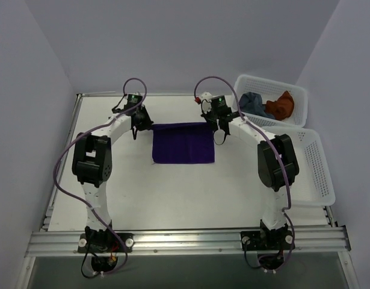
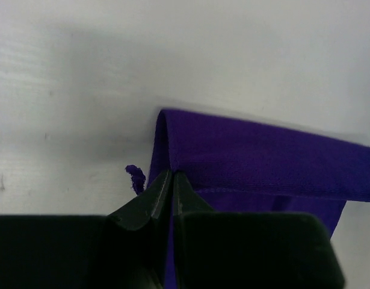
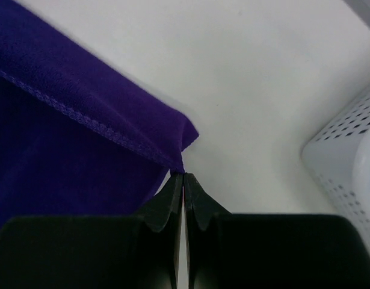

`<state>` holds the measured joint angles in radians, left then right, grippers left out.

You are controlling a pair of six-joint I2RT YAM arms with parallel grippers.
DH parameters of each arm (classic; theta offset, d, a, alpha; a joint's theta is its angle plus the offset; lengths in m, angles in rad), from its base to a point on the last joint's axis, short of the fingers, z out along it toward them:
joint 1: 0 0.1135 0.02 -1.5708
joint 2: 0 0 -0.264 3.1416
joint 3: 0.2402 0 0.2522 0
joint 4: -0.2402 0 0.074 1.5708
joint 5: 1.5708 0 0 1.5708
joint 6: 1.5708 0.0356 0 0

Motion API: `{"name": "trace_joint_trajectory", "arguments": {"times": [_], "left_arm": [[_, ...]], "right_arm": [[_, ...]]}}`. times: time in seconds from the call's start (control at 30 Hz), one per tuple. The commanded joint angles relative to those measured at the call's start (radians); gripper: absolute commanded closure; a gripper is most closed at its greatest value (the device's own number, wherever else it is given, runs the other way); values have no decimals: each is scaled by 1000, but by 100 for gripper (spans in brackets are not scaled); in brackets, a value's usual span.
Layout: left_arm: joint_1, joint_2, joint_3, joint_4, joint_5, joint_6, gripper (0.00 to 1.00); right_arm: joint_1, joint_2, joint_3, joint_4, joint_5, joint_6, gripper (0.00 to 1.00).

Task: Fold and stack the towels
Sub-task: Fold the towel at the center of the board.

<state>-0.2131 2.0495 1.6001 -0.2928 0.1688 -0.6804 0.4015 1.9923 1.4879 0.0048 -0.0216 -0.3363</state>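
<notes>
Left pincer [image 2: 171, 173] and right pincer [image 3: 183, 176] each clamped on purple towel [image 1: 183, 143] corners.

We identify the purple towel [image 1: 183, 143] as soft, matt cloth with a fine nap. A stitched hem runs along its edge, and a frayed thread [image 2: 135, 176] hangs at one corner. The table [image 1: 172, 192] top is smooth, matt white, with faint scuffs. The fingers [image 2: 142, 208] of the left gripper [image 2: 171, 174] and the right gripper [image 3: 183, 176] look like black plastic with a slight sheen. The far basket [image 1: 271, 80] and near basket [image 1: 320, 171] are white perforated plastic. The blue-grey towel [image 1: 252, 103] and rust towel [image 1: 282, 105] are crumpled matt cloth. The rail [image 1: 185, 241] is bare ribbed metal.
</notes>
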Motion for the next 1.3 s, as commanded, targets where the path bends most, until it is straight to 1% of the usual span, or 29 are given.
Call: {"name": "trace_joint_trajectory", "arguments": {"times": [0.0,0.03,0.17,0.27,0.3,0.47,0.77,0.93,0.97,1.0,1.03,1.1,1.13,1.17,1.2,1.23,1.27], "left_arm": [[0,-129,-93,29,35,4,98],[-8,-146,-135,26,34,4,98],[-22,-234,-224,-8,17,-5,98],[-26,-290,-300,0,20,-19,98],[-28,-299,-314,0,18,-19,98],[-52,-321,-356,-29,18,-24,98],[-63,-351,-446,-69,15,-39,98],[-66,-357,-477,-78,80,-47,97],[-66,-365,-489,-86,81,-48,91],[-68,-370,-494,-94,83,-48,82],[-68,-377,-499,-101,83,-48,78],[-69,-406,-499,-135,80,-45,48],[-71,-419,-496,-146,74,-38,40],[-72,-442,-487,-170,54,-35,28],[-74,-452,-480,-180,41,-31,19],[-75,-463,-474,-187,34,-22,6],[-74,-474,-468,-187,22,-18,6]], "right_arm": [[19,-125,-81,-42,-23,-44,100],[28,-159,-125,-43,-21,-38,100],[63,-233,-208,-74,5,-17,100],[92,-276,-261,-98,18,2,100],[100,-289,-271,-103,59,8,100],[135,-323,-331,-135,103,58,100],[148,-363,-413,-158,138,82,100],[171,-363,-452,-170,135,123,99],[177,-362,-466,-169,135,132,95],[181,-359,-471,-170,135,146,86],[192,-357,-477,-177,129,163,68],[204,-365,-485,-181,135,184,49],[207,-371,-482,-192,127,197,40],[212,-378,-479,-195,117,210,37],[212,-403,-473,-193,108,220,33],[214,-417,-466,-187,104,233,28],[206,-427,-460,-183,104,270,25]]}}
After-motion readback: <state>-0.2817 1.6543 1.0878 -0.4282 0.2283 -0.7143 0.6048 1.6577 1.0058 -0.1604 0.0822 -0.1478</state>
